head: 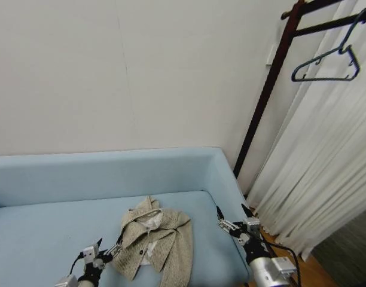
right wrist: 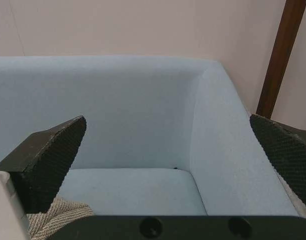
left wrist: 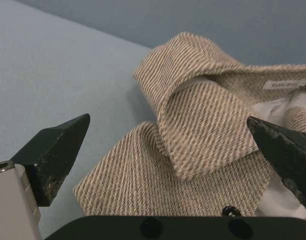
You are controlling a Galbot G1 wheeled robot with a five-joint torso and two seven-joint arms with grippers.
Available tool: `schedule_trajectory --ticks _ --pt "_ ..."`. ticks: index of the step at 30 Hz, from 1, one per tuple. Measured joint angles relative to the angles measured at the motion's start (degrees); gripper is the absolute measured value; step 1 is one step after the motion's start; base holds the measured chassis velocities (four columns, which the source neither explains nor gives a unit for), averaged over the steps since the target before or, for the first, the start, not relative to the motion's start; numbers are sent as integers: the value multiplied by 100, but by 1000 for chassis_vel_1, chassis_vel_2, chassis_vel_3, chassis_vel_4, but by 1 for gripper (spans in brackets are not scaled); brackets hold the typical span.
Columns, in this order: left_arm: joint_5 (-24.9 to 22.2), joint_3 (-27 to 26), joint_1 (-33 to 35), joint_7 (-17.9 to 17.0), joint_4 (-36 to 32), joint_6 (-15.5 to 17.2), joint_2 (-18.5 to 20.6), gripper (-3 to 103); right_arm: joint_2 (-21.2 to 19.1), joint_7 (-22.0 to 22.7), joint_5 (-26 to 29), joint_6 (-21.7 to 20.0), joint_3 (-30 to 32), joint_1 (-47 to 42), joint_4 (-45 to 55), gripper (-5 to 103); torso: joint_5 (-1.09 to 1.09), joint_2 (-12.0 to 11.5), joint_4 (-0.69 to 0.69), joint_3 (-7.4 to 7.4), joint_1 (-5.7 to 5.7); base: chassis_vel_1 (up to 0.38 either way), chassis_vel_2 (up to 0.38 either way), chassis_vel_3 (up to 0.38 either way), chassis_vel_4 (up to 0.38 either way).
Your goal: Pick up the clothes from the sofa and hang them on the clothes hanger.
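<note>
A beige striped knit jacket (head: pixel 156 240) with a white lining lies crumpled on the light blue sofa (head: pixel 81 179) seat. My left gripper (head: pixel 108 250) is open at the jacket's left edge, its fingertips just over the fabric. In the left wrist view the jacket's collar (left wrist: pixel 198 120) lies between the spread fingers (left wrist: pixel 53 155). My right gripper (head: pixel 234 218) is open above the sofa's right armrest, apart from the jacket; a corner of the jacket (right wrist: pixel 55 220) shows in the right wrist view. A dark clothes hanger (head: pixel 326 63) hangs on the brown rack (head: pixel 270 84) at the upper right.
The rack's slanted pole (right wrist: pixel 280 55) rises just beyond the sofa's right armrest (head: pixel 228 185). White curtains (head: pixel 326 167) hang to the right of the rack. A white wall (head: pixel 141 72) stands behind the sofa. The sofa seat (head: pixel 39 233) left of the jacket is bare.
</note>
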Motion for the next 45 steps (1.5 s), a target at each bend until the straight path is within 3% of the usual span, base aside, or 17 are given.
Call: schedule_trajectory --ticks 10,15,21,23,25,28,34,37,43,45 --pt "-416 35 -523 158 638 102 -46 100 -80 21 -99 -38 -23 -22 -87 100 0 0 -1 0 0 0 0 0 0" --pt "-400 54 -645 220 787 111 -77 102 -94 129 -121 -13 -36 -31 -108 100 0 0 0 0 0 0 0 0 0" --pt "-14 88 -811 219 917 98 -215 94 -57 176 -198 6 -50 -70 -120 100 -1 0 0 0 0 0 0 0 0" --pt "36 103 -858 219 928 115 -239 89 -38 176 -233 38 -59 -76 -130 100 0 0 0 0 0 0 0 0 0" --pt "63 158 -972 221 974 203 -252 73 27 161 -318 79 -91 -87 -140 100 0 0 0 0 0 0 0 0 0" --pt "62 191 -1085 221 998 328 -262 68 59 148 -354 85 -108 -96 -140 100 0 0 0 0 0 0 0 0 0" --pt "-12 268 -1384 118 1170 624 -289 40 76 84 -377 83 -75 -144 -112 100 0 0 0 0 0 0 0 0 0" --pt "-65 286 -1470 89 1226 711 -289 34 67 74 -372 74 -51 -146 -107 100 0 0 0 0 0 0 0 0 0" --pt "-103 345 -1669 37 1421 800 -314 8 27 70 -318 16 -17 -127 -98 100 0 0 0 0 0 0 0 0 0" --pt "-103 356 -1696 28 1448 802 -324 3 18 71 -295 3 -14 -119 -97 100 0 0 0 0 0 0 0 0 0"
